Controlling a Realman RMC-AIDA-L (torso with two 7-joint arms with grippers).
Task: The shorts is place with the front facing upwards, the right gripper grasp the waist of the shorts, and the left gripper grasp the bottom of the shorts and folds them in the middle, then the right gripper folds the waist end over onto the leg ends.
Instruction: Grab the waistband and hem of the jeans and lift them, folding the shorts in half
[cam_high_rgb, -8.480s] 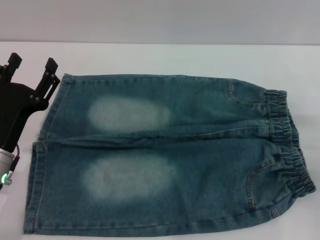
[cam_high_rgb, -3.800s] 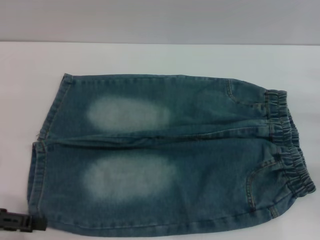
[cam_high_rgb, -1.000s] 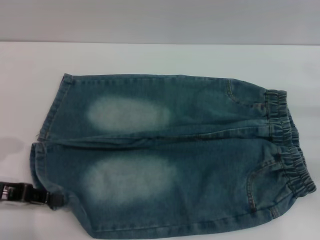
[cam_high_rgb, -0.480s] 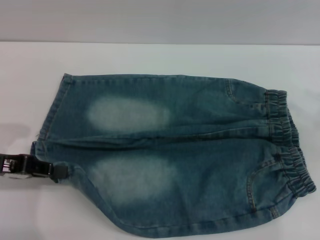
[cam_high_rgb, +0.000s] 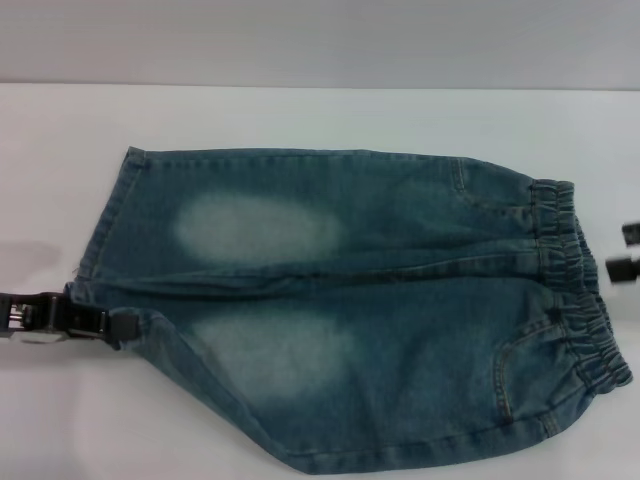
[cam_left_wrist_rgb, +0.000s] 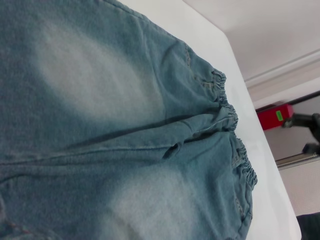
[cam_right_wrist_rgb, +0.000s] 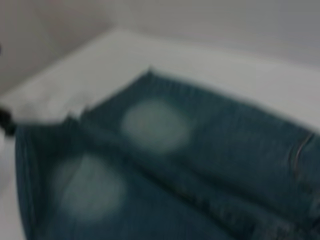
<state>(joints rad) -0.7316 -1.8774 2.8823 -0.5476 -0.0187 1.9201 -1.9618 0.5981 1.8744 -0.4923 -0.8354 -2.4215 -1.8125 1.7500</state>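
Note:
The blue denim shorts (cam_high_rgb: 400, 250) lie front up on the white table (cam_high_rgb: 300, 115), with the gathered waist (cam_high_rgb: 570, 280) to the right and the bottom of the shorts (cam_high_rgb: 108, 215) to the left. My left gripper (cam_high_rgb: 118, 326) is shut on the near leg's hem corner. That corner is pulled inward, so the near leg's edge runs diagonally. My right gripper (cam_high_rgb: 622, 252) peeks in at the right edge just beyond the waistband, its two black fingers apart and holding nothing. The left wrist view shows the shorts (cam_left_wrist_rgb: 125, 125) and waistband (cam_left_wrist_rgb: 235, 145); the right wrist view shows the shorts (cam_right_wrist_rgb: 175, 165).
The table's far edge meets a grey wall (cam_high_rgb: 320, 40). Bare white tabletop lies around the shorts on the left and far sides. In the left wrist view a red box (cam_left_wrist_rgb: 275, 116) sits beyond the table's edge, and my right gripper's black fingers show at the right.
My left gripper came back low on the left, closed on the near leg's hem corner and carried it away from the front edge. My right gripper has just entered at the right.

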